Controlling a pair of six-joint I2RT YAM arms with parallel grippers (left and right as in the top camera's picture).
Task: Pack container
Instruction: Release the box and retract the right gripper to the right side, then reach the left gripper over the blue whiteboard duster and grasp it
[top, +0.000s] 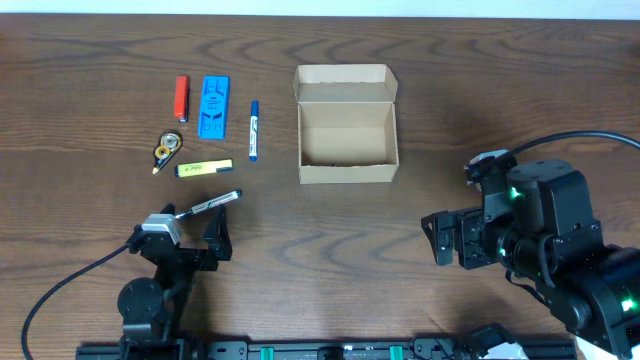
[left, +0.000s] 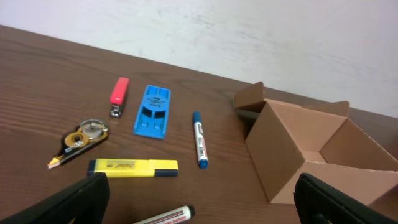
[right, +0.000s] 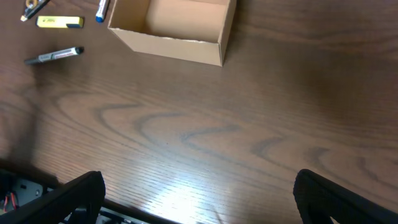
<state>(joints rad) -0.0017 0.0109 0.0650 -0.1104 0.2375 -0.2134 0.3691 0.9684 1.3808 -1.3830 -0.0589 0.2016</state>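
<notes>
The left hand (left: 205, 202) is spread wide and holds nothing, well above the bench (left: 37, 74). A black marker (left: 165, 216) lies just ahead of it, between its two fingers in the wrist view. Beyond the marker lies a yellow highlighter (left: 132, 167), with a correction tape roller (left: 81, 138) further ahead to the left. A red stapler (left: 119, 96), a blue toy car (left: 153, 111) and a blue pen (left: 199, 139) lie further ahead still. The container (left: 280, 155) stands ahead and to the right of this hand, well apart, open on top with its lid tilted back. The right hand (right: 199, 196) is spread wide too, gripping nothing, over bare bench, with the container ahead and to its left, well apart
</notes>
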